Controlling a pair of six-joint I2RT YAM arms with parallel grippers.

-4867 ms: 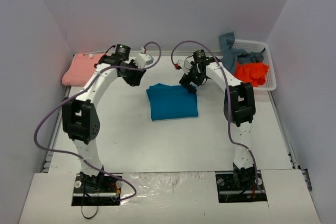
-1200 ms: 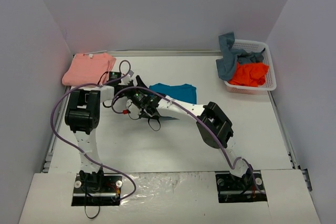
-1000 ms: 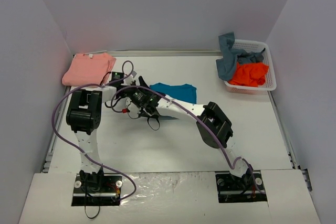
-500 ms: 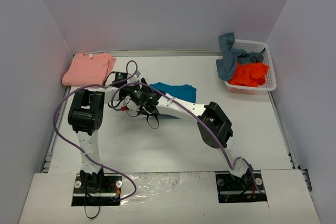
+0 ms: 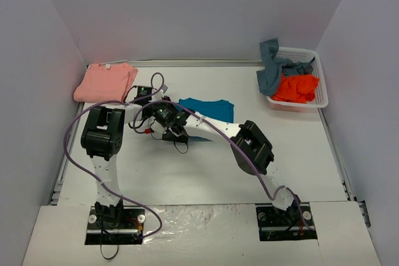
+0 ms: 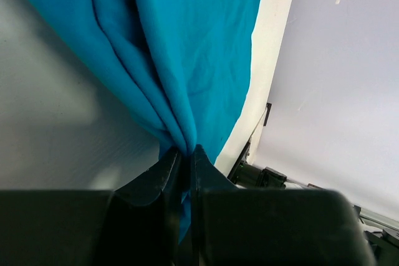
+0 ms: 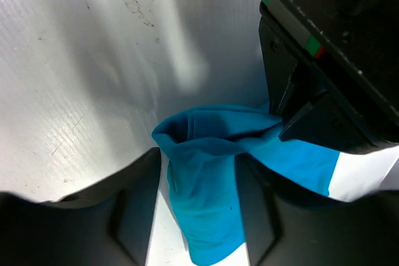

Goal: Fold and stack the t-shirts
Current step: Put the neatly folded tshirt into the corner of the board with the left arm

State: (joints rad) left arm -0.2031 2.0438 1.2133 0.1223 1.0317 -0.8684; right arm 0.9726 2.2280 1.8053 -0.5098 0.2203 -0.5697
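Observation:
The teal-blue t-shirt [image 5: 209, 109] lies at the table's middle, with its left edge bunched up. My left gripper [image 5: 157, 108] is shut on that edge; in the left wrist view the cloth [image 6: 187, 42] is pinched between the closed jaws [image 6: 186, 154]. My right gripper [image 5: 169, 123] reaches across from the right. It is partly open around a thick fold of the same shirt [image 7: 209, 216], with the cloth filling the gap between its fingers [image 7: 199, 160]. The salmon-pink shirt [image 5: 105, 81] lies folded at the back left. The orange shirt [image 5: 298, 86] and the grey-blue shirt [image 5: 274, 66] are in the basket.
The white lattice basket [image 5: 319, 78] stands at the back right against the wall. Purple cables loop from both arms over the left half of the table. Grey walls close in the left, back and right sides.
Since 4.9 s ago both grippers have taken hold of the teal shirt. In the last second they shifted slightly left and toward the back.

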